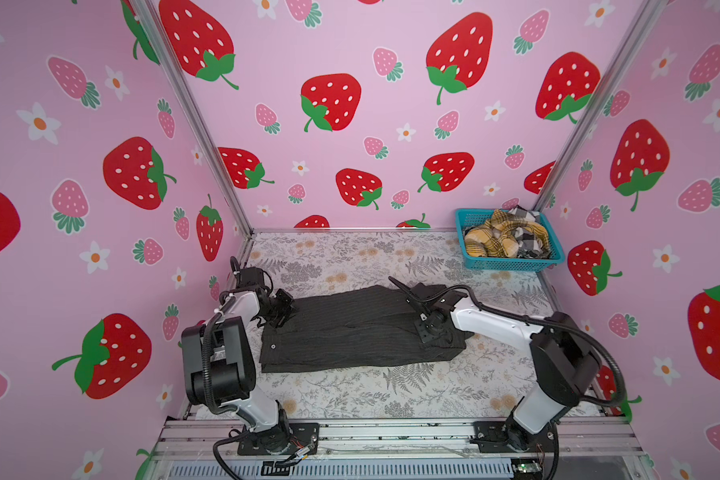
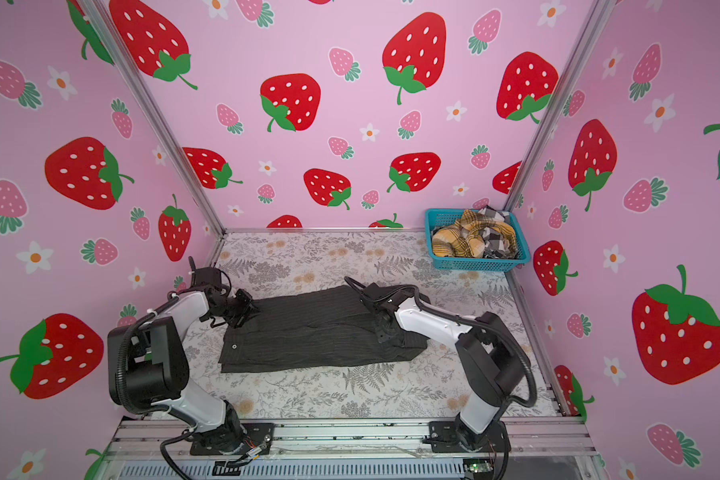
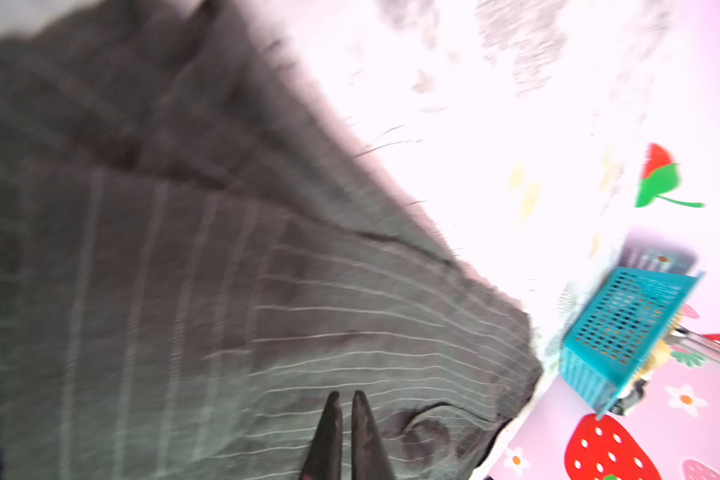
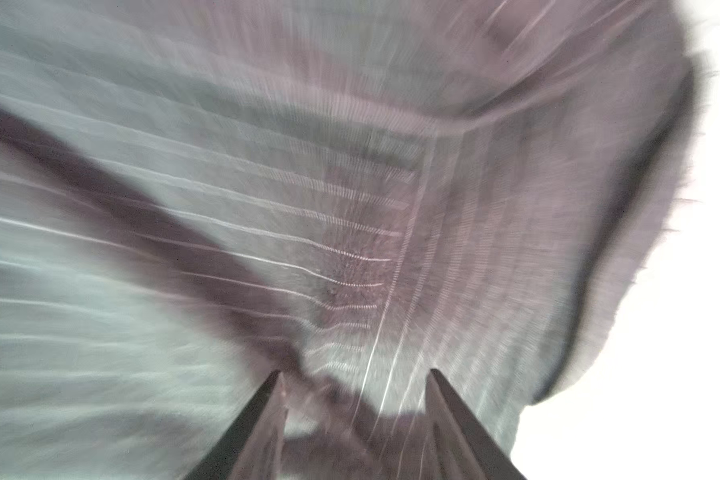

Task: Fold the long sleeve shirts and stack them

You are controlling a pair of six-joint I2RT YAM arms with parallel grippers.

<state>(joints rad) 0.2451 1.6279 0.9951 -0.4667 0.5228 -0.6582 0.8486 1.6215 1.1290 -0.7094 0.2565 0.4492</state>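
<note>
A charcoal pinstriped long sleeve shirt [image 1: 350,328] [image 2: 308,332] lies folded into a long band across the middle of the table. My left gripper [image 1: 289,311] [image 3: 346,395] hovers low over its left end, shut to a hairline slit with no cloth seen between the fingers. Over the shirt's right end, my right gripper [image 1: 427,332] [image 4: 355,372] points down with its jaws wide open; the cloth [image 4: 225,208] lies beneath them. A mustard plaid shirt [image 1: 495,239] [image 2: 462,239] and a black-and-white check shirt [image 1: 528,241] lie bunched in the basket.
The teal mesh basket [image 1: 512,262] [image 2: 474,264] [image 3: 624,324] stands in the back right corner. The floral-patterned table [image 1: 350,257] is boxed in by pink strawberry walls on three sides. A metal rail with both arm bases runs along the front.
</note>
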